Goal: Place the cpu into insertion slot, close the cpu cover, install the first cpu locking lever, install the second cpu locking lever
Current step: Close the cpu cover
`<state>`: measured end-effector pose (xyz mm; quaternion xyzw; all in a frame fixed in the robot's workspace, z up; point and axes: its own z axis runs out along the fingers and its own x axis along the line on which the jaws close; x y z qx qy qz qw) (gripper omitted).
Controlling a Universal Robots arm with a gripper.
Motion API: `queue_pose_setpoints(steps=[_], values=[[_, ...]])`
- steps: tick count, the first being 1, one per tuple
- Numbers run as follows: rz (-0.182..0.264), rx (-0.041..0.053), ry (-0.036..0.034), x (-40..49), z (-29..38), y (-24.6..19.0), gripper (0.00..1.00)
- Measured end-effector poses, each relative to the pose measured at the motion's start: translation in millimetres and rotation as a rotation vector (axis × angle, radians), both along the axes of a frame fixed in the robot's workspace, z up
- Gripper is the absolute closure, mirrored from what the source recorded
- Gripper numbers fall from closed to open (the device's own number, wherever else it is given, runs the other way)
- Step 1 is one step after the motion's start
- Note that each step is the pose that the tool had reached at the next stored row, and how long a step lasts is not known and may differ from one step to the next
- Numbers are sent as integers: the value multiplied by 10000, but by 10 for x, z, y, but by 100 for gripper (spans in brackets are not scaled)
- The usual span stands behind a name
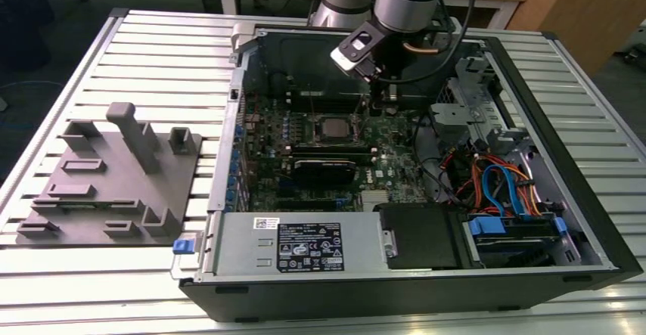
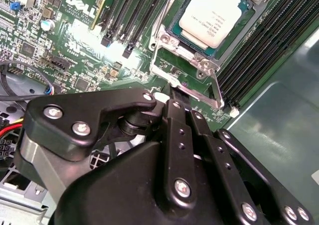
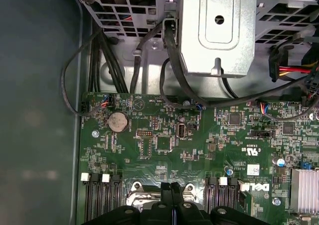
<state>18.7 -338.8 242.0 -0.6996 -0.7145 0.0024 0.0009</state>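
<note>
Cpu (image 2: pixel 212 13) in mind, I start with the biggest thing, the open computer case (image 1: pixel 565 221) on the slatted table (image 1: pixel 151 40). My arm (image 1: pixel 404 2) reaches in from the far side, wrist bent, fingers pointing down over the green motherboard (image 3: pixel 199 155). There the insertion slot (image 2: pixel 253 26) holds the cpu, silver top up. The cpu cover (image 2: pixel 202 64) lies swung open beside it. My pincer (image 2: pixel 172 90) is pressed closed, tips at the cover's edge; I cannot tell whether they nip it.
</note>
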Motion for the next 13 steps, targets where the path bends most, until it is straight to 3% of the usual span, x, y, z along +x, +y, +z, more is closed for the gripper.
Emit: queue_pose_setpoints(steps=[13], values=[[0, 0, 0, -75, 0, 0, 90]])
